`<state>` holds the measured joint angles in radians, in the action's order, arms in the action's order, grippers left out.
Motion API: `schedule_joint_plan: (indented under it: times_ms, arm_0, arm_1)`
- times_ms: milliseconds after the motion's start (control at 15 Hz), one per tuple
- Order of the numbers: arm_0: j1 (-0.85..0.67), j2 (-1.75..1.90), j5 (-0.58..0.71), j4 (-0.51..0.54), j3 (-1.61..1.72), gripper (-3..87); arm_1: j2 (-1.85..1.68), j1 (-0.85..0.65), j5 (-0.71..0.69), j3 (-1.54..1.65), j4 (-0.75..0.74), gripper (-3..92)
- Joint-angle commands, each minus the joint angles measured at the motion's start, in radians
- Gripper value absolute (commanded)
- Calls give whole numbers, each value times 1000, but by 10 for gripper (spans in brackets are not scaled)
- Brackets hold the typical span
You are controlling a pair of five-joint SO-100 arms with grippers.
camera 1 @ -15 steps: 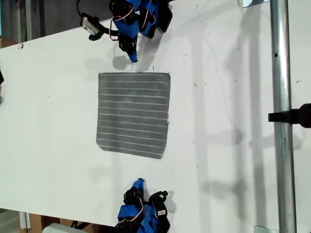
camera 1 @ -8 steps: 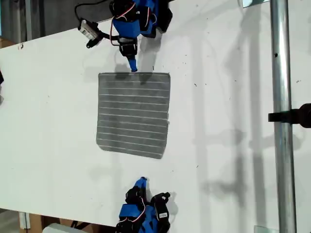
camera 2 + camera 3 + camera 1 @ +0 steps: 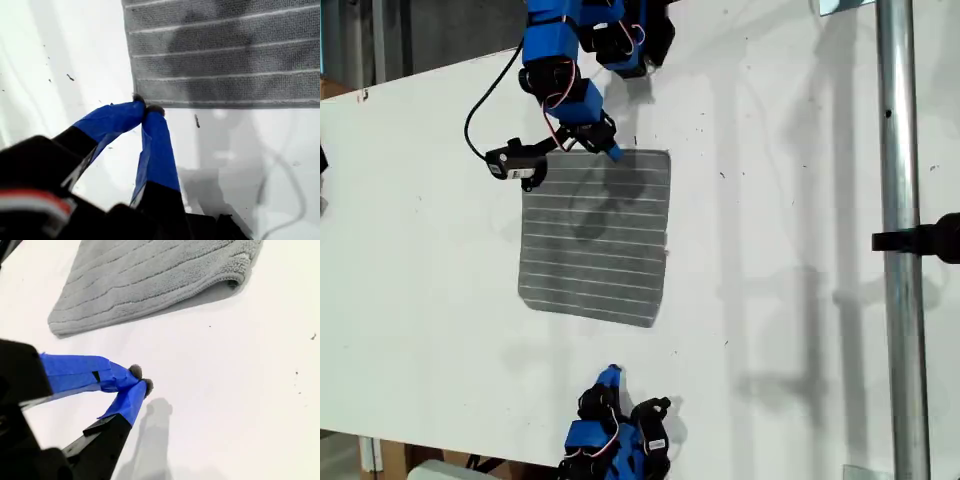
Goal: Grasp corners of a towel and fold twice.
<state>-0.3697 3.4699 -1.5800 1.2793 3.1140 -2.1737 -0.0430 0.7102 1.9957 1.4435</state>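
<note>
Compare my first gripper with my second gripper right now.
My first gripper has its tips right at the towel's edge; my second gripper sits apart from it, with bare table between. In the exterior view, the first gripper's arm reaches out to the towel; the second's is tucked near the bottom edge. Both have blue fingers, shut, holding nothing.

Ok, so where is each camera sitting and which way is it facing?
Exterior view: overhead, facing down on the table and towel; shows both arms, my first gripper at the towel's upper edge in that view, my second gripper off its lower edge.
First wrist view: on my first gripper, facing along its shut jaws at a towel corner.
Second wrist view: on my second gripper, facing past its shut jaws across bare table to the towel.
Shared: all three see the towel.
</note>
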Motion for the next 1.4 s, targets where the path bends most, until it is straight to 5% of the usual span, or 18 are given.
schedule_joint_plan:
  times_ms: [0,200,467,800,1133,1333]
  arm_0:
    - [-14,6,9,-8,6,-26]
    - [-12,6,11,-9,6,-26]
    - [-11,6,8,-6,6,-26]
    - [-8,6,-6,-6,6,-26]
    - [-8,6,-6,-8,6,-26]
    - [-6,6,-6,-5,6,-26]
  arm_1:
    - [-84,9,40,-43,67,131]
    - [-64,43,63,52,58,460]
    - [-2,55,107,339,-210,414]
    - [147,11,107,385,-371,378]
    - [597,26,140,112,-342,301]
    - [907,20,135,-189,-176,99]
